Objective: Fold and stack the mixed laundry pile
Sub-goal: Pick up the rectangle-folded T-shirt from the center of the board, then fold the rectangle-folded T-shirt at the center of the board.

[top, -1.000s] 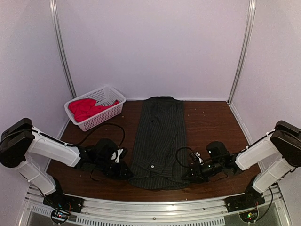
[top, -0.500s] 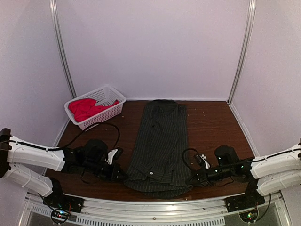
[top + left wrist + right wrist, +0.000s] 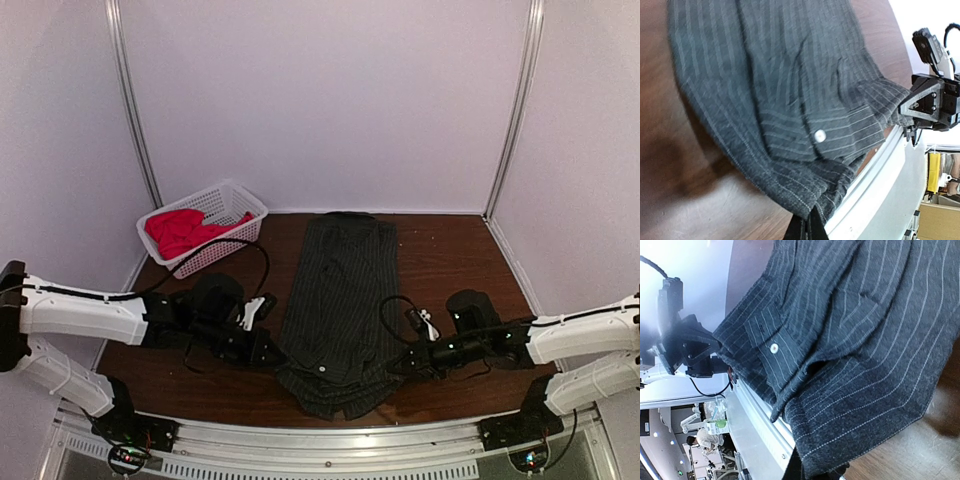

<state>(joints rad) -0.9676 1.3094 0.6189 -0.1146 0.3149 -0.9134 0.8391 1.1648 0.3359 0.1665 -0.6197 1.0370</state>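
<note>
The dark charcoal pinstriped shirt (image 3: 340, 290) lies lengthwise down the middle of the brown table, collar at the far end. Its near hem is lifted and bunched. My left gripper (image 3: 272, 352) is shut on the hem's left corner; the shirt (image 3: 790, 100) fills the left wrist view and my gripper (image 3: 807, 227) pinches its edge. My right gripper (image 3: 398, 366) is shut on the hem's right corner; in the right wrist view the shirt (image 3: 850, 340) hangs over my gripper (image 3: 812, 472). The red-pink T-shirt (image 3: 180, 230) lies crumpled in the basket.
A white plastic lattice basket (image 3: 238, 204) stands at the back left of the table. A metal rail (image 3: 320, 440) runs along the table's near edge. White walls close in the back and both sides.
Both grippers have shifted slightly and lifted the shirt's near hem a little, still close to the near edge. The hem now bunches in folds instead of lying flat.
</note>
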